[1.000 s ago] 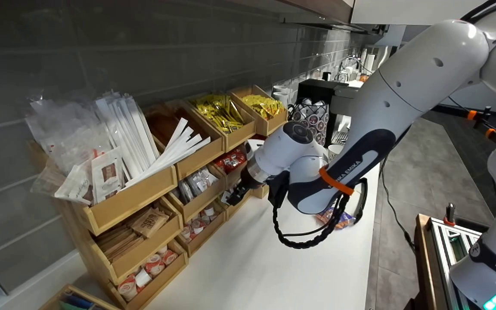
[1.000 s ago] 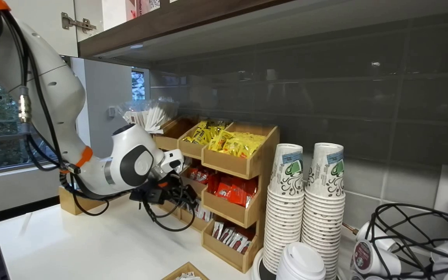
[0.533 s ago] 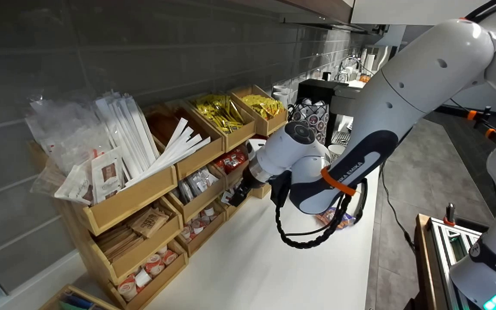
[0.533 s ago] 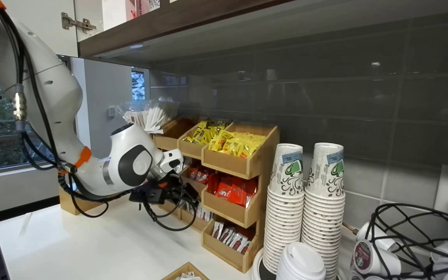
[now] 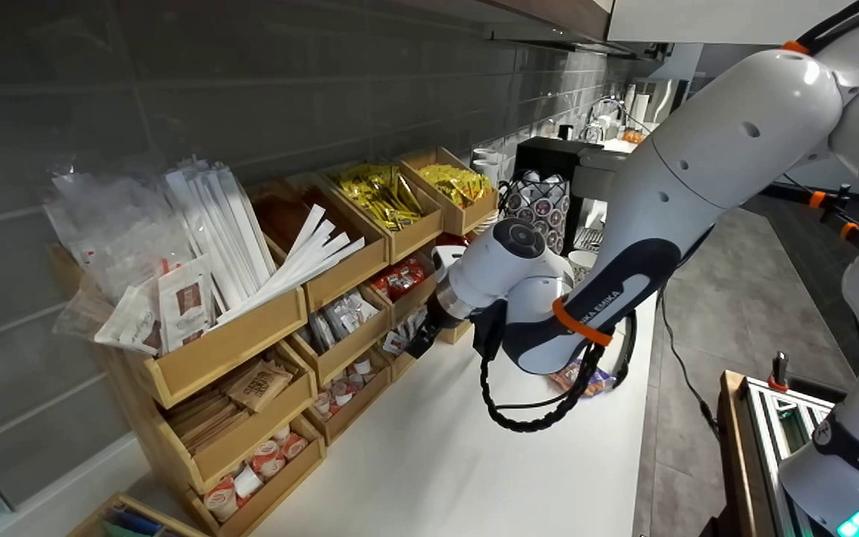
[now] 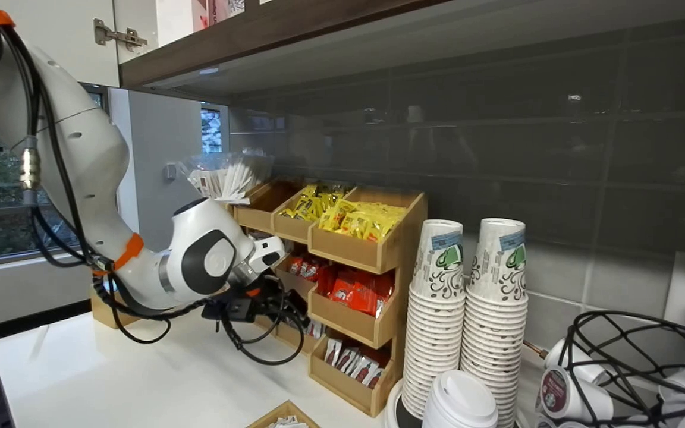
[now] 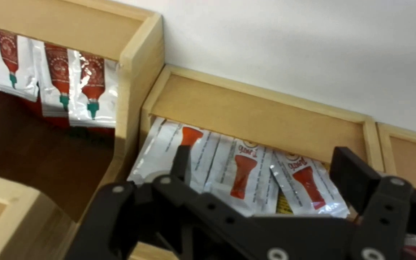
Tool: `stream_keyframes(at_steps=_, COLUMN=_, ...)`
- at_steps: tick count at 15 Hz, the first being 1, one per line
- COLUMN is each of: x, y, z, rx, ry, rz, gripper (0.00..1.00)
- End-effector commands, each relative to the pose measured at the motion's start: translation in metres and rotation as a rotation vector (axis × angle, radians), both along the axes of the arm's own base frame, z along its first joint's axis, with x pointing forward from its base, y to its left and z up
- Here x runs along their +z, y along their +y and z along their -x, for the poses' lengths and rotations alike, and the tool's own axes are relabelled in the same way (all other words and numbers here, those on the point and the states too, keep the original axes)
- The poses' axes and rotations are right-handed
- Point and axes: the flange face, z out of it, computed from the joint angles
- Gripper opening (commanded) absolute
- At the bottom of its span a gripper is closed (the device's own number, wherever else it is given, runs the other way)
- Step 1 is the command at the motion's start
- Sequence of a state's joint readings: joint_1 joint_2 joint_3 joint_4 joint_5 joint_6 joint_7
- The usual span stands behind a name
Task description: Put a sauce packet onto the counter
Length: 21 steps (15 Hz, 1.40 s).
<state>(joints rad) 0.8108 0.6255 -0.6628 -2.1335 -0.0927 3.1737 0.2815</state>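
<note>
Gripper [image 7: 265, 167] gaping, nothing pinched; sauce packets [image 7: 243, 177] lie bunched, so I could snag two; right finger [image 7: 354, 177] in the wrist view, looking close to the bin [image 7: 258, 115], may clip it.

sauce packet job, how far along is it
Done: in the wrist view the open gripper is at the bin of sauce packets. In hand: apparently lining up; no packet is gripped. Left: likely gripping one of those lying in the bin, then laying it on the white counter.
</note>
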Motion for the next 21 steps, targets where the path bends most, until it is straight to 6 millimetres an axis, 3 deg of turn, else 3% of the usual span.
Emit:
stream_keyframes(at_steps=1, x=-0.001, y=-0.004, z=0.0, rx=-0.02, ry=-0.075, rz=0.025, gripper=0.99)
stream_keyframes(at_steps=5, x=-0.004, y=-0.004, z=0.002, rx=-0.054, ry=-0.131, rz=-0.021, gripper=0.92)
stream_keyframes(at_steps=6, x=-0.007, y=-0.002, z=0.003, rx=-0.06, ry=-0.13, rz=-0.028, gripper=0.85)
stream_keyframes(at_steps=7, x=-0.009, y=-0.002, z=0.003, rx=-0.065, ry=-0.128, rz=-0.033, gripper=0.68)
stream_keyframes(at_steps=8, x=-0.011, y=-0.001, z=0.004, rx=-0.067, ry=-0.128, rz=-0.036, gripper=0.66)
stream_keyframes(at_steps=16, x=-0.012, y=-0.003, z=0.004, rx=-0.084, ry=-0.123, rz=-0.05, gripper=0.03)
stream_keyframes(at_steps=21, x=0.002, y=-0.003, z=0.007, rx=-0.102, ry=-0.125, rz=-0.083, gripper=0.0)
